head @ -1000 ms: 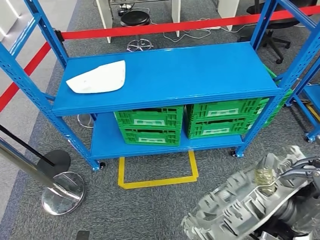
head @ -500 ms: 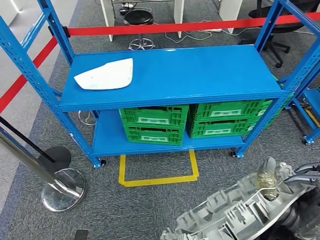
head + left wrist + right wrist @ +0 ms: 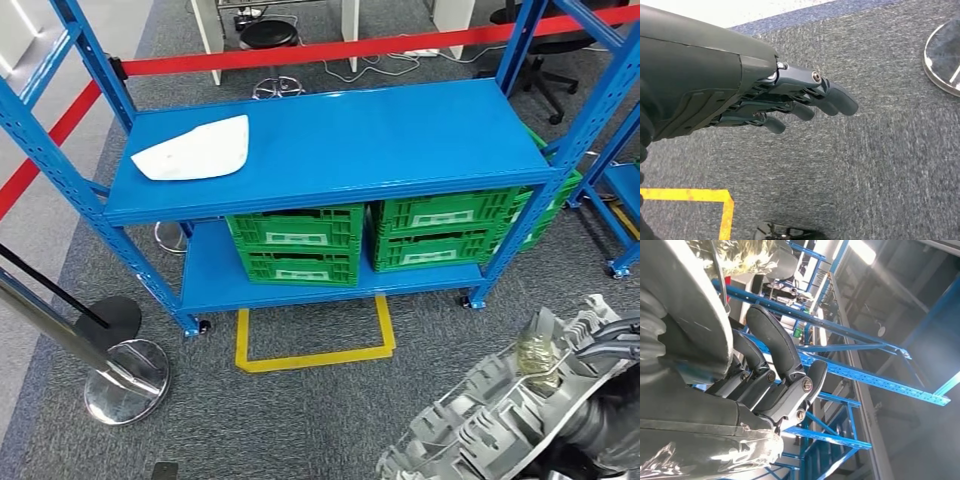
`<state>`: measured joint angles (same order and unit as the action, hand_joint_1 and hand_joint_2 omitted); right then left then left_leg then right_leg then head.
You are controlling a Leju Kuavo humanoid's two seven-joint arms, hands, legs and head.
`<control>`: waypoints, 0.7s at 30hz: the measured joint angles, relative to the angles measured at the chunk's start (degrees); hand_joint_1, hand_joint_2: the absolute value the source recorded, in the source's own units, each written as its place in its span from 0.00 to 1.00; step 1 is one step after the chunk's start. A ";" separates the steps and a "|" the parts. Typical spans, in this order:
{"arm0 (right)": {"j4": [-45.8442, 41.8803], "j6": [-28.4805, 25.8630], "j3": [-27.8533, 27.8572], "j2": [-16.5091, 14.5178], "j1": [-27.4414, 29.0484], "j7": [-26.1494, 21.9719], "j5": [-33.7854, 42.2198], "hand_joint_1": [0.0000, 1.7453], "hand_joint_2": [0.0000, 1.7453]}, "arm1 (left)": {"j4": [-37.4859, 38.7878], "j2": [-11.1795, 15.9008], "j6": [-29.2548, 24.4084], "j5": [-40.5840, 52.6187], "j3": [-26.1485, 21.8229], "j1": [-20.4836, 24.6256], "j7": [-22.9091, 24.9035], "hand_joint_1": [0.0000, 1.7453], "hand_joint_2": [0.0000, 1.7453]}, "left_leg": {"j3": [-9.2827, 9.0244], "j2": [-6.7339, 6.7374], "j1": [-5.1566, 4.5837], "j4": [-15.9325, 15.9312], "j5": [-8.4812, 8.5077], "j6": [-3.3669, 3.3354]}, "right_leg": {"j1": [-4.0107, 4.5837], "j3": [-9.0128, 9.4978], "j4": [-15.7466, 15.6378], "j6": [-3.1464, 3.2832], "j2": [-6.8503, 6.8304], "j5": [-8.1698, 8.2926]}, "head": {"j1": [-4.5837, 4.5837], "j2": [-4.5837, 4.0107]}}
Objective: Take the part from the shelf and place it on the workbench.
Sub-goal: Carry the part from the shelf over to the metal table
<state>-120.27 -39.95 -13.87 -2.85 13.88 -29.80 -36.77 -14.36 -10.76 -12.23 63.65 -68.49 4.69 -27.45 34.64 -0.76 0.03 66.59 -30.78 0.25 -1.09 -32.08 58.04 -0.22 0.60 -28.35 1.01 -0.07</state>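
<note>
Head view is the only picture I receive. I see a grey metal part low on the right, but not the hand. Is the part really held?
Observer: Yes. In the right wrist view the right hand has its dark fingers curled around the edge of the metal part.
Operator: And the left hand, does it carry something?
Observer: No. The left wrist view shows the left hand holding nothing, fingers stretched out over the grey carpet.

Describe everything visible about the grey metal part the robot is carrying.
The cast metal part is silver-grey, looks like aluminium, and has ribs and pockets across its face. A crinkled piece of clear film lies on its upper area. It is tilted, low in the head view, off the shelf. The right robot hand grips its edge.
</note>
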 joint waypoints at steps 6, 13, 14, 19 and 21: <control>-0.07 -0.02 -0.01 -0.02 -0.29 -0.19 1.22 1.00 1.00 | 0.00 0.04 -0.10 0.00 -0.26 -0.07 0.04 0.00 1.00 | -3.95 -1.28 -0.04 -9.63 2.92 -1.55 | -0.03 -1.26 0.08 -1.63 1.80 0.74 | 0.23 0.00; -0.16 -0.02 0.00 -0.02 -0.32 -0.19 1.44 1.00 1.00 | 0.00 -0.12 -0.10 -0.02 -0.72 -0.06 0.04 0.00 1.00 | -3.97 2.51 -0.16 -10.63 3.53 -2.01 | -0.02 -8.09 15.09 -2.67 -0.18 -6.14 | -0.51 0.00; -0.16 -0.02 0.00 -0.02 -0.31 -0.19 1.45 1.00 1.00 | 0.00 -0.16 -0.09 -0.02 -0.74 -0.03 0.04 0.00 1.00 | -4.02 3.03 -0.25 -10.58 3.50 -1.98 | -0.01 -6.73 12.83 -2.62 -0.48 -4.64 | -0.50 0.00; -0.18 -0.02 0.01 -0.02 -0.42 -0.14 1.49 1.00 1.00 | 0.00 -0.28 -0.10 -0.02 -0.83 0.09 0.05 0.00 1.00 | -3.98 5.02 -0.99 -9.71 2.99 -1.12 | 0.74 0.47 -0.29 -1.23 -4.12 -0.51 | -0.44 0.00; -0.19 -0.02 0.02 -0.02 -0.34 -0.12 1.50 1.00 1.00 | 0.00 -0.28 -0.10 -0.02 -0.84 0.12 0.06 0.00 1.00 | -3.99 5.67 -0.93 -9.51 2.81 -0.78 | 0.59 0.30 -0.37 -0.62 -2.93 -0.12 | -0.45 0.00</control>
<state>-120.45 -39.98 -13.86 -2.86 13.54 -29.92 -35.27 -14.36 -11.04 -12.33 63.63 -69.34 4.81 -27.39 30.64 4.90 -0.90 57.08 -27.97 -0.53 -0.50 -31.79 57.67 -0.84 -2.33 -28.47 0.56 -0.07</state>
